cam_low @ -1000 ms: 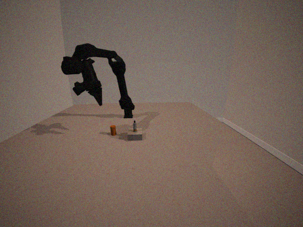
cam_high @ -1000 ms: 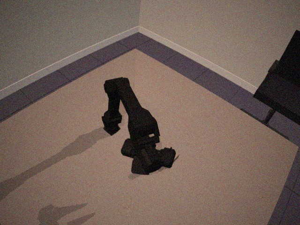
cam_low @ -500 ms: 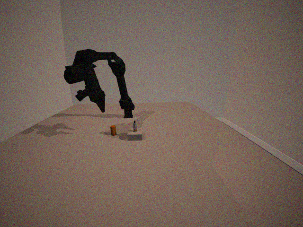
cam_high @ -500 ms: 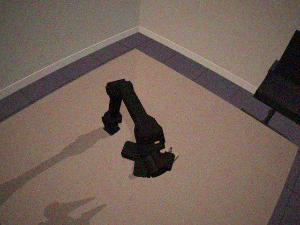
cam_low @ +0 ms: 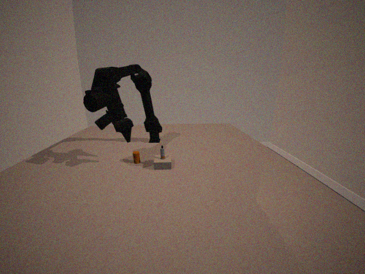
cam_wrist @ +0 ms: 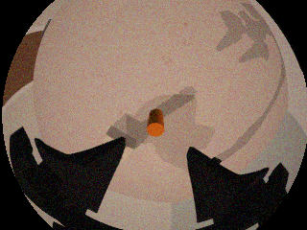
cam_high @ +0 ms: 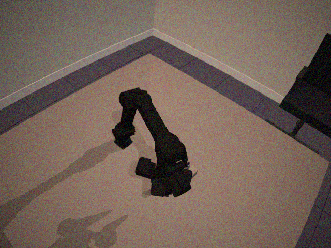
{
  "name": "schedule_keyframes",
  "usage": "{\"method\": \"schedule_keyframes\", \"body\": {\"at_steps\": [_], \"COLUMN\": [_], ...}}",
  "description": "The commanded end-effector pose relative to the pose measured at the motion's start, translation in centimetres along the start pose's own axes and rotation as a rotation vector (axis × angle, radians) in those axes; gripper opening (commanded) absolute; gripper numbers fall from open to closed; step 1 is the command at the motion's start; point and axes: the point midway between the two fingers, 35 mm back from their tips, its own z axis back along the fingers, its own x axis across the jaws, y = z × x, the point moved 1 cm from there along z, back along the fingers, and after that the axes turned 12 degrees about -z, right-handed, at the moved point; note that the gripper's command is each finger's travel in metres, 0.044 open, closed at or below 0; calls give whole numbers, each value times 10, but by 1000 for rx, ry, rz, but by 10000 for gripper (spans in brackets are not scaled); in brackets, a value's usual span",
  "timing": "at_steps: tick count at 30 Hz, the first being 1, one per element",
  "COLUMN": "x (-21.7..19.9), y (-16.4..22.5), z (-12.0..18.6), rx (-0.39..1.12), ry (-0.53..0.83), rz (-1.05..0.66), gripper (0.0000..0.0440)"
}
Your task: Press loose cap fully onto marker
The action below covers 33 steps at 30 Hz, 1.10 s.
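While our pincer (cam_low: 128, 140) (cam_wrist: 156, 147) hangs above the table (cam_high: 240, 170) (cam_low: 188, 212) (cam_wrist: 96, 72) with its fingers apart, we see the orange cap (cam_low: 136, 157) (cam_wrist: 155, 124) standing on the table below, near the pale block (cam_low: 162, 164) that holds our uncapped marker (cam_low: 162, 152) upright.

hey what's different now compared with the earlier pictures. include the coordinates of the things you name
The tool (cam_low: 128, 141) (cam_wrist: 156, 147) has come lower over the table, closer to the orange cap (cam_low: 136, 157) (cam_wrist: 155, 124). Nothing was gripped or released. The cap still stands loose, and the marker (cam_low: 162, 152) remains upright and uncapped in its block (cam_low: 162, 165).
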Motion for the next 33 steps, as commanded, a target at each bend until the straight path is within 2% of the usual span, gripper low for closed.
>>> {"method": "schedule_keyframes", "body": {"at_steps": [1,20,33], "x": [0,2,3], "y": [1,11,12], "z": [-8,-51,-88], "rx": [-11,-45,-51], "ry": [29,116,145], "rz": [19,118,209], "gripper": [298,282,251]}}
